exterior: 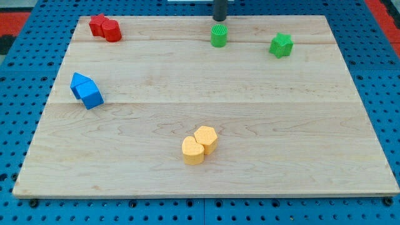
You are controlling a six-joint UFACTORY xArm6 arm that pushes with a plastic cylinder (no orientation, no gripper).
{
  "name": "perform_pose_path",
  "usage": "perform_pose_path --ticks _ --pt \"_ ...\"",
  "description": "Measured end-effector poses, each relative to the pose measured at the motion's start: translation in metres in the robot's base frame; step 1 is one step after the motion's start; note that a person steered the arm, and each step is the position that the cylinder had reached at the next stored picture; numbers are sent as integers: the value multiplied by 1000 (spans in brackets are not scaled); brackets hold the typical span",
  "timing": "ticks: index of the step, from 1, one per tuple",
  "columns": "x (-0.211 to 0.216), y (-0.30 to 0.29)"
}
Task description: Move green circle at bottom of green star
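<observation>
The green circle (219, 36) stands near the view's top, a little right of centre. The green star (281, 45) lies to its right, well apart from it. My tip (220, 19) is at the view's top edge, just above the green circle and very close to it; whether it touches the block I cannot tell.
Two red blocks (105, 27) sit together at the top left. Two blue blocks (86, 90) sit together at the left. Two yellow blocks (199, 144) sit together at the bottom centre. The wooden board (250, 125) lies on a blue pegboard.
</observation>
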State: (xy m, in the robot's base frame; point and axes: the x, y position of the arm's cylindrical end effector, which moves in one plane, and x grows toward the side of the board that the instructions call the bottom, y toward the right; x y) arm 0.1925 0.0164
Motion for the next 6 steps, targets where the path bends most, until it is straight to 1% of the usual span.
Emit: perform_pose_path --ticks 1,2,3,4,5,6 --pt "36 -16" --pt "86 50" --pt "141 65" --pt "184 118" --pt "190 118" --pt "146 77"
